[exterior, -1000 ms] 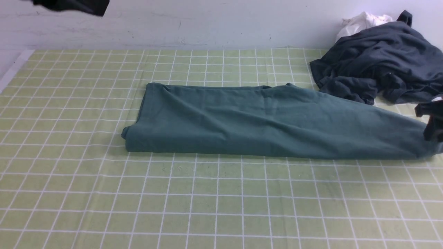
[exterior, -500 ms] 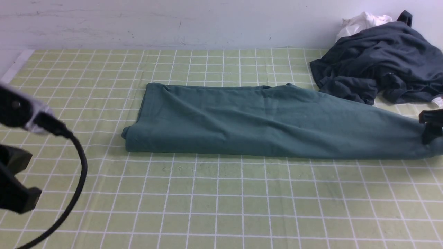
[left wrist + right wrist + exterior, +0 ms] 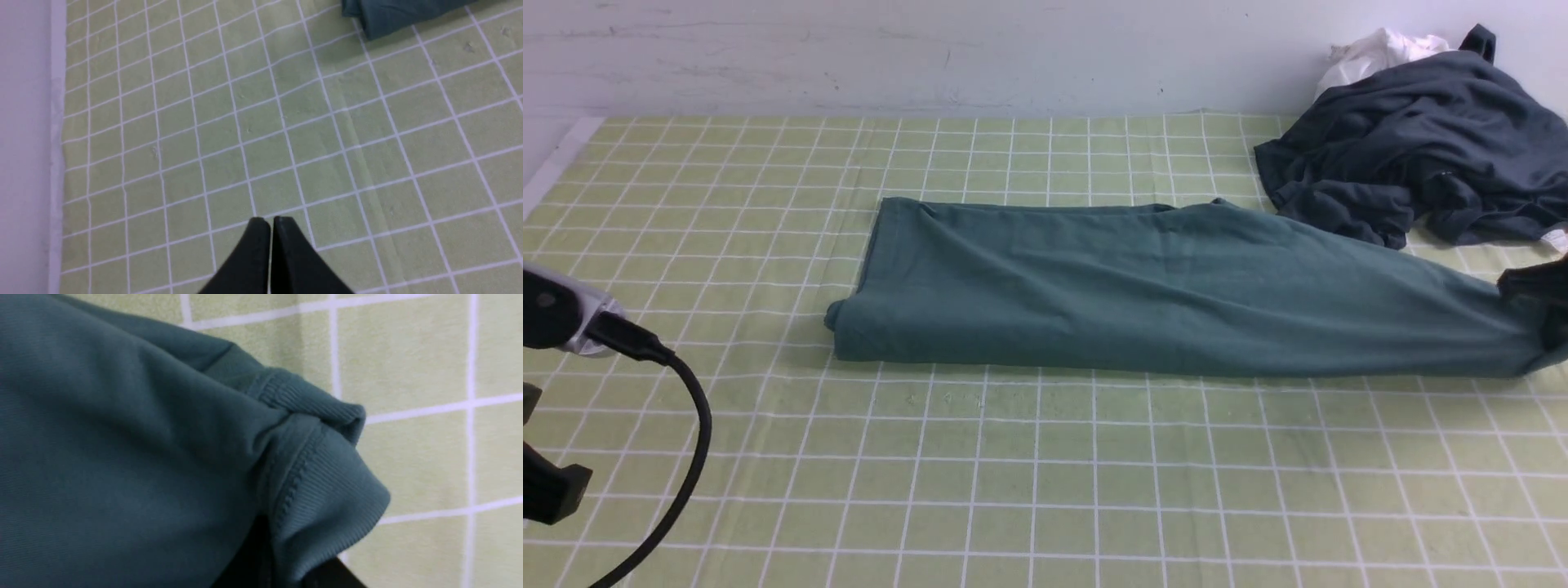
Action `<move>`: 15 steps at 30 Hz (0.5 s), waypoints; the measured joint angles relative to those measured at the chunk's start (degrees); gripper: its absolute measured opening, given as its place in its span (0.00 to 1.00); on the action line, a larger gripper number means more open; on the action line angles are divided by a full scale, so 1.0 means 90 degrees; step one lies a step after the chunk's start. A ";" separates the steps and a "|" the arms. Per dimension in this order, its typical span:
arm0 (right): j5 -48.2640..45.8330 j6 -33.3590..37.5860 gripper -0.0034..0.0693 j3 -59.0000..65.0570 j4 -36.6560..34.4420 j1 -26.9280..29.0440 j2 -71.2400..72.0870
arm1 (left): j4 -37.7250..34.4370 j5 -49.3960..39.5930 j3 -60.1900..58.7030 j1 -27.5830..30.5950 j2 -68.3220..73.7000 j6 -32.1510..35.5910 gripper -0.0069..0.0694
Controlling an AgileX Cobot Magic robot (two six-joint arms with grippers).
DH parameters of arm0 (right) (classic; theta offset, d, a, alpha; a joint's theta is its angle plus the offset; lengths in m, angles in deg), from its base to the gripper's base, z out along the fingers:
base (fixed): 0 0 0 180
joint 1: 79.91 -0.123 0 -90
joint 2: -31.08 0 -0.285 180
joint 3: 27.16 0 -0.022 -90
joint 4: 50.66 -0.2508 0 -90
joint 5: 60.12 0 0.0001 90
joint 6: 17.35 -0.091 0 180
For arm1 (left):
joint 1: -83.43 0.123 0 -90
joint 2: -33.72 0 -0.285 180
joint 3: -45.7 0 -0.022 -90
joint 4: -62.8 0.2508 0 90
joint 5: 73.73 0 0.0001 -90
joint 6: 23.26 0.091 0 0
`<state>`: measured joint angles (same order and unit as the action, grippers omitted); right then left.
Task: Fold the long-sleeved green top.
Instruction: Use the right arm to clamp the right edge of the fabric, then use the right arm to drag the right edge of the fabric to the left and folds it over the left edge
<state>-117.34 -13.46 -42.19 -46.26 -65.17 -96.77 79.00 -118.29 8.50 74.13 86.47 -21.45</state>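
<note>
The green long-sleeved top [image 3: 1160,286] lies folded into a long band across the checked tablecloth, from left of centre to the right edge. At that right end my right gripper [image 3: 1543,314] is shut on it. In the right wrist view the ribbed edge of the top [image 3: 318,490] bunches between the dark fingers [image 3: 331,575] of my right gripper [image 3: 294,571]. My left gripper [image 3: 269,221] is shut with nothing in it, over bare tablecloth. It is well short of the top's left corner [image 3: 384,18]. Sleeves, neck and logo are hidden.
A dark charcoal garment [image 3: 1413,155] is heaped at the back right, over a white cloth [image 3: 1372,53]. The left arm's camera and cable [image 3: 645,359] hang at the front left. The tablecloth's left edge [image 3: 57,143] runs beside my left gripper. A white wall stands behind.
My right gripper has closed on the top's right end, and the whole top has slid a little to the right. The left arm came down into view and has sunk further.
</note>
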 joint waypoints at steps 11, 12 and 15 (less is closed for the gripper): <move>-0.1565 -0.0345 0.07 -0.2703 0.0020 -0.0947 0.0999 | -0.0006 0.0139 0.0000 0.0000 0.0000 -0.0409 0.09; -0.1581 -0.0288 0.07 -0.2893 -0.0212 -0.1217 0.1033 | -0.0006 0.0148 0.0000 0.0000 0.0000 -0.0441 0.09; -0.1427 -0.0158 0.07 -0.3162 -0.0981 -0.2153 0.1039 | -0.0006 0.0156 0.0000 0.0000 0.0000 -0.0502 0.09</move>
<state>-130.18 -14.88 -70.64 -55.08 -84.55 -87.42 78.94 -116.89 8.50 74.13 86.47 -25.97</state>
